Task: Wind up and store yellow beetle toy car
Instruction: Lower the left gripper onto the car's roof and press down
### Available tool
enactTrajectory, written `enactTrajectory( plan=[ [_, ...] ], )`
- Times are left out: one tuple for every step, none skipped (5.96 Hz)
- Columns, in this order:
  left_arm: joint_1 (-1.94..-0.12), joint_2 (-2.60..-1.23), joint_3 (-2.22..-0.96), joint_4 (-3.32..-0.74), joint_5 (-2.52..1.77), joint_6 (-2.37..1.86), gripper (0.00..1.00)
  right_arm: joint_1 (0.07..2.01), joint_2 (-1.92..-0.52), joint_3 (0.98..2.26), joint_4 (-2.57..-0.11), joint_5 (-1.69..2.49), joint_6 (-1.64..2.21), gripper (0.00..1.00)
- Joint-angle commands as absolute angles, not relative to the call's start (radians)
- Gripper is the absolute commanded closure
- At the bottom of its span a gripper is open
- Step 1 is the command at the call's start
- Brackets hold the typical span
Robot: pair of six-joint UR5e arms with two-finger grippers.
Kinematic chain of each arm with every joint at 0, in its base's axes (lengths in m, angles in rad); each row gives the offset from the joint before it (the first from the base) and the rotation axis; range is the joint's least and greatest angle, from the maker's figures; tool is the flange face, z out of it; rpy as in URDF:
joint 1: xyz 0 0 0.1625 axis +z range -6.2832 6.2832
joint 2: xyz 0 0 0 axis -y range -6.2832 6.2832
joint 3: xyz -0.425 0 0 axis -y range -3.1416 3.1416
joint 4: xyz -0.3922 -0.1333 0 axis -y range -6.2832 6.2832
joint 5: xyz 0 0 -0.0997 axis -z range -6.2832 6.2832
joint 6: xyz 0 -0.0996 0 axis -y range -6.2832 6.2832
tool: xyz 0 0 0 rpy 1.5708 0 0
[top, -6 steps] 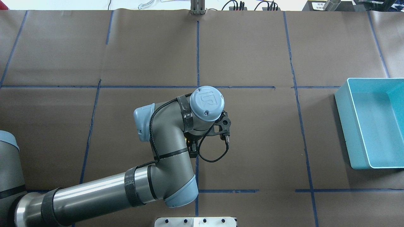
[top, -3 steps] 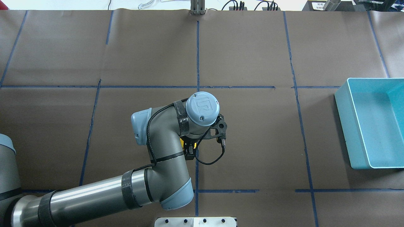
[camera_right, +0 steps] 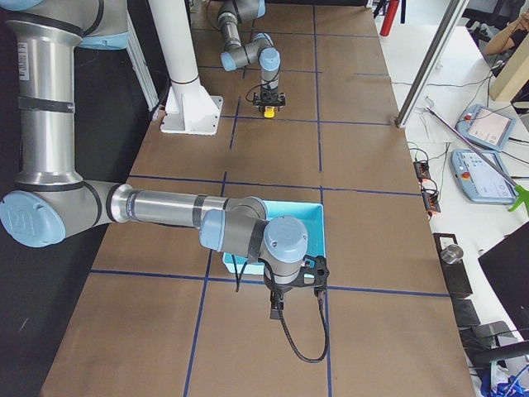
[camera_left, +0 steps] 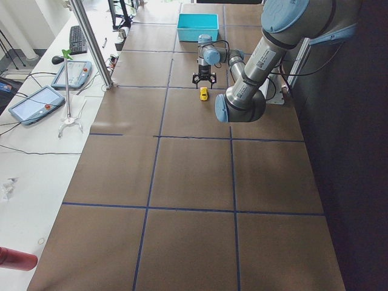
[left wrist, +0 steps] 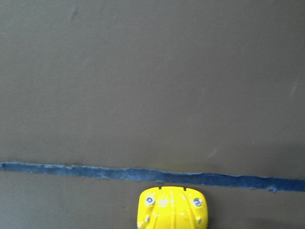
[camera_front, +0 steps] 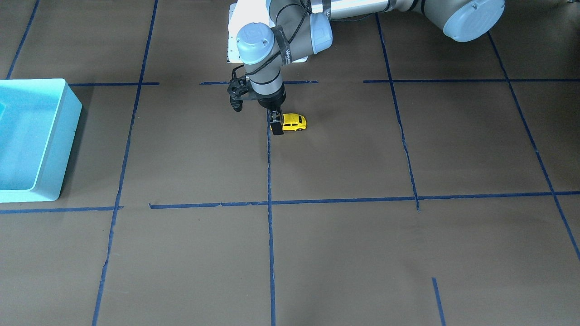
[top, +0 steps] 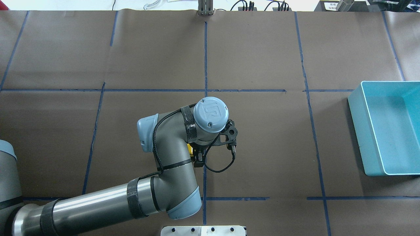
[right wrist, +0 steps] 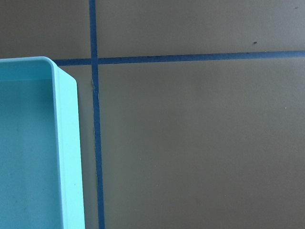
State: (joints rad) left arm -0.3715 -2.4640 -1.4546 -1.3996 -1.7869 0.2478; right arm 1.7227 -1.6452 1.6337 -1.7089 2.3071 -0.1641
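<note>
The left gripper [camera_front: 277, 128] points straight down, wide open at one end of the car [camera_front: 295, 122], which sits wheels-down on the table [camera_front: 362, 253] beside a blue tape line [camera_front: 269, 172], well apart from the bin [camera_front: 61, 145]. The right gripper [camera_right: 276, 309] hangs just beside the bin; whether it is apart or together cannot be told.
</note>
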Motion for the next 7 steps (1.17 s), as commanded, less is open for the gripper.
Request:
enactTrajectory(
  plan=[
    [-0.365,-2.464,-1.431,-1.426,-1.786,0.249,0.00,1.721,-1.646,1.632,-1.709,2.307,-0.166,0.00],
    [-0.364,-2.464,-1.424,-1.449,-1.786,0.249,0.10,1.723,-1.646,1.632,-1.709,2.307,-0.166,0.00],
    [-0.364,-2.465,-1.422,-1.468,-1.784,0.253,0.68,1.723,-1.646,1.631,-1.709,2.307,-0.166,0.00],
    [-0.364,-2.467,-1.424,-1.471,-1.784,0.253,0.89,1.723,-1.644,1.634,-1.709,2.307,-0.166,0.00],
    [-0.368,-2.471,-1.430,-1.491,-1.787,0.253,0.96,1.723,-1.646,1.632,-1.709,2.307,-0.166,0.00],
    [-0.400,-2.496,-1.430,-1.515,-1.789,0.270,0.96,1.723,-1.646,1.632,-1.709,2.307,-0.164,0.00],
    [-0.437,-2.523,-1.428,-1.525,-1.793,0.326,0.96,1.723,-1.646,1.631,-1.709,2.307,-0.164,0.00]
  ],
)
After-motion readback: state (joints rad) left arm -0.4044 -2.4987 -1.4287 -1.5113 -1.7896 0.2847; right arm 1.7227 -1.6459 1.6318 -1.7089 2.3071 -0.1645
